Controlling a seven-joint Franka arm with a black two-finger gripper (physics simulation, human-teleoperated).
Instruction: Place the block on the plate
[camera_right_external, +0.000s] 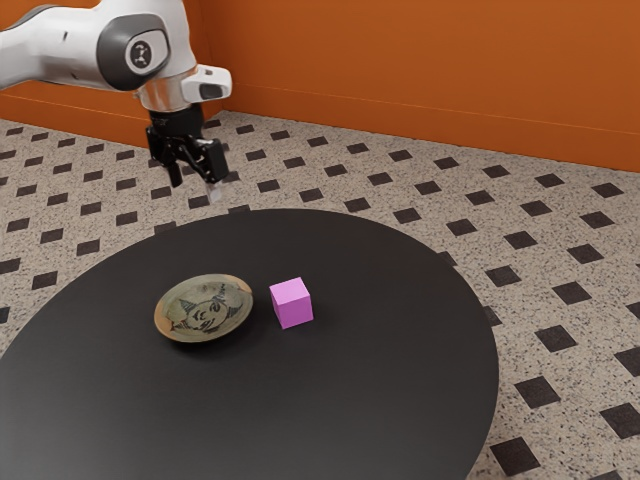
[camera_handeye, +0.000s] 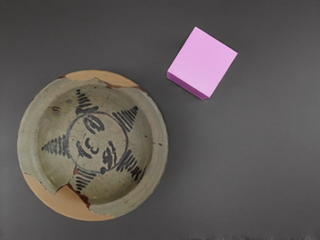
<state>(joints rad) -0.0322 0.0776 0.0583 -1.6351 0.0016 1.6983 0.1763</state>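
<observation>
In the exterior view my black gripper (camera_right_external: 195, 186) hangs in the air past the table's far edge, its two fingers apart and nothing between them. The pink block (camera_right_external: 292, 303) rests on the dark table, close beside the plate (camera_right_external: 205, 309) and toward the exterior view's right of it. Seen from above in the wrist view, the block (camera_handeye: 202, 62) lies off the plate, with a gap of bare table between them. The greenish plate (camera_handeye: 95, 145) has a painted face and star, and tan patches on its rim.
The round black table (camera_right_external: 400, 370) holds the plate and block well inside its edge. Around it is a speckled floor (camera_right_external: 560, 290) with dark squares, and an orange wall (camera_right_external: 430, 70) stands behind.
</observation>
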